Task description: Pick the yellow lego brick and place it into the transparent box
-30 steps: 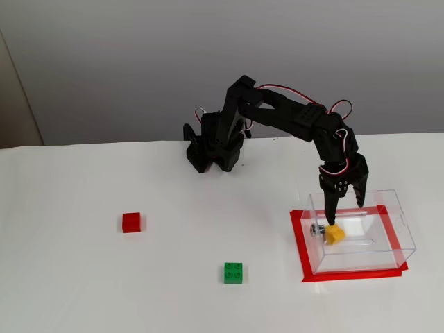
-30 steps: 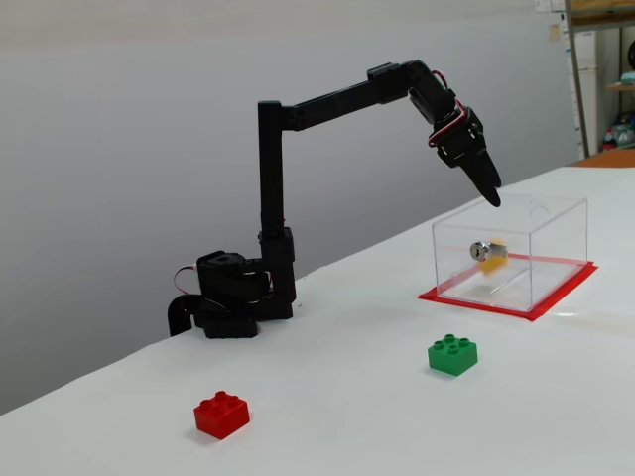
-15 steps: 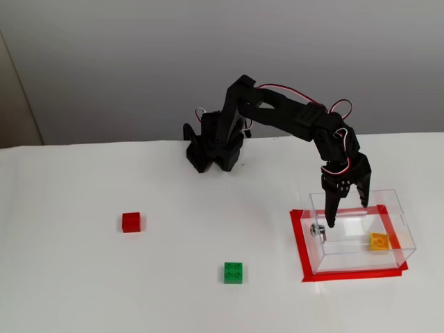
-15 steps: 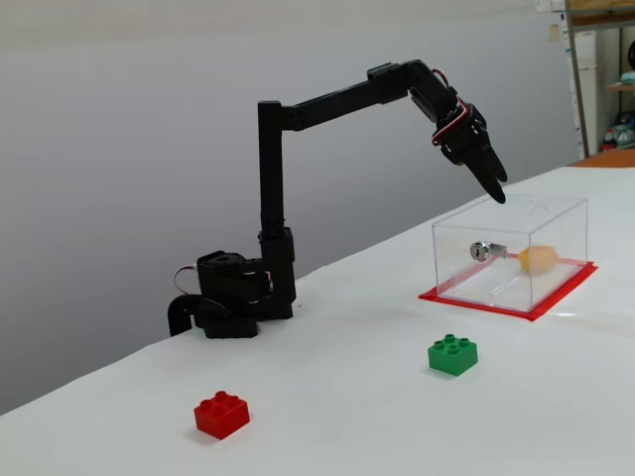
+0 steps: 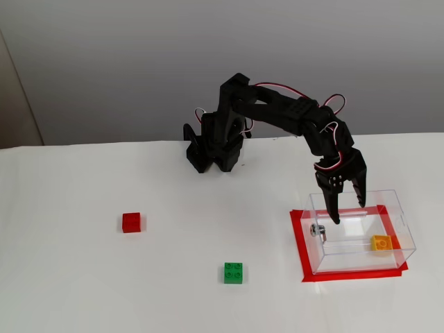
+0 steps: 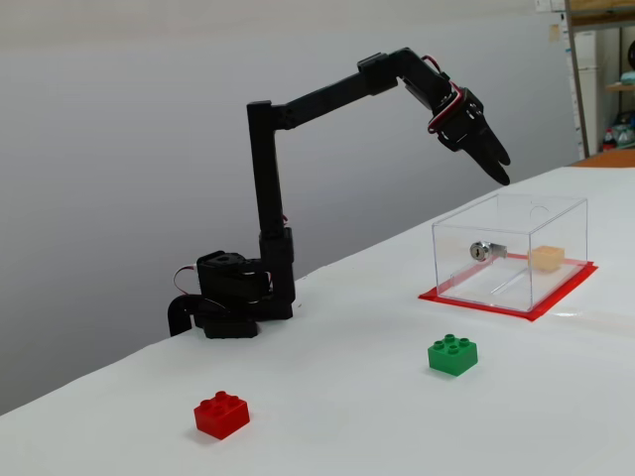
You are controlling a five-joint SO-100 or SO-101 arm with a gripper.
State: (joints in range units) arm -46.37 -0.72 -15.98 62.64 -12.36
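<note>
Since the earlier frames, the arm had drawn back and lifted, so that the gripper [image 5: 347,211] stood higher above the transparent box [image 5: 316,208], and the yellow lego brick [image 5: 380,243], previously at the fingertips on the left side of the box, lay at rest on the box floor.

In both fixed views the gripper [image 6: 504,171] was empty, with its two fingers spread apart and pointed down toward the box opening without touching the walls. The yellow lego brick [image 6: 546,258] sat inside the transparent box [image 6: 516,212], near the right wall in the higher fixed view, hollow underside upward. A small metal fitting [image 5: 317,229] was mounted on the left wall of the box. The box stood on a red tape outline [image 5: 300,243] on the white table [image 5: 69,277].

A green brick [image 5: 234,272] lay on the table in front of the box and well apart from it. A red brick [image 5: 131,222] lay farther left, also well apart. The arm base [image 5: 211,149] stood at the rear edge of the table.
</note>
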